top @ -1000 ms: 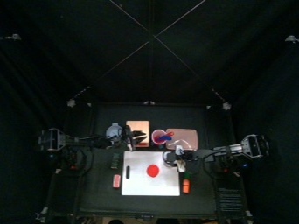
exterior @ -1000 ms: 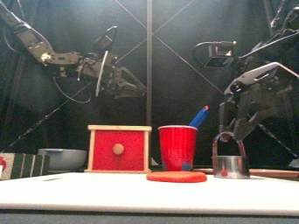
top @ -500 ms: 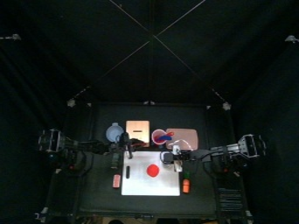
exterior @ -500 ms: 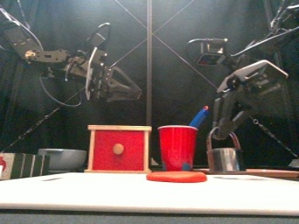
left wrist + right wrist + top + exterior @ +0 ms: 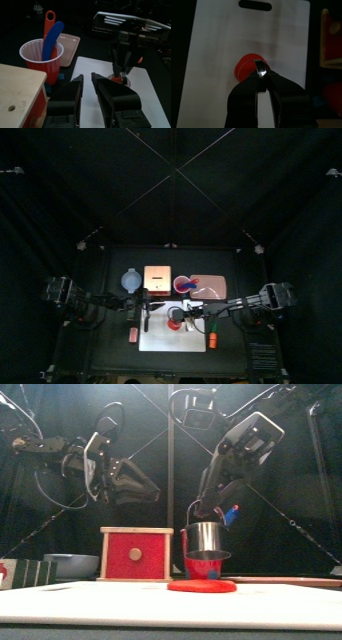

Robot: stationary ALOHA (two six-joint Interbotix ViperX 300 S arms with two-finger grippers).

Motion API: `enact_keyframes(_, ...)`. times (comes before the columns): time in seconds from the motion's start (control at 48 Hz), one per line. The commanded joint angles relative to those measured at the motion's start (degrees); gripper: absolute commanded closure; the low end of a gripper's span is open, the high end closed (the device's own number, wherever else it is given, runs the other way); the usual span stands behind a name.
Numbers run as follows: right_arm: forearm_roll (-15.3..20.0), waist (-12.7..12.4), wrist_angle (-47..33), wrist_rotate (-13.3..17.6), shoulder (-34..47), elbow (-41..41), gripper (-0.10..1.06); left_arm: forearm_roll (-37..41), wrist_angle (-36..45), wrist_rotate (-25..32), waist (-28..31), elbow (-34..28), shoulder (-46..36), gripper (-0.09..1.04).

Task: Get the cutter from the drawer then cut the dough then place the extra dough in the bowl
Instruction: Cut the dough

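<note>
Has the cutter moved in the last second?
Yes. The cutter went left and up in the front view, from right of the red cup to above the dough.

Nothing legible from where I stand; the red cup (image 5: 39, 69), the wooden box's red drawer front (image 5: 136, 554) and the white cutting board (image 5: 218, 45) all show plain faces, as far as I can tell; the overhead view is too small to settle it.
</note>
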Motion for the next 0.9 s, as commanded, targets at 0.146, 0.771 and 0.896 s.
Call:
enact_keyframes(0.146,-0.62,0.44,-0.53,0.09,2.37,-2.72,0.52,-0.62,-0.53,0.0,-0.26,0.0,-0.7,0.3)
enact_keyframes(0.771,-4.13,0.35,-3.6,0.0,2.99,-1.32,0.52,-1.14,-0.35,0.0,-0.35,0.26,-0.18,0.3)
enact_keyframes(0.896,-4.22,0.35,-3.96,0.0,3.34,-0.53,0.52,-1.14,-0.18,-0.09,-0.35,0.26,-0.26,0.3)
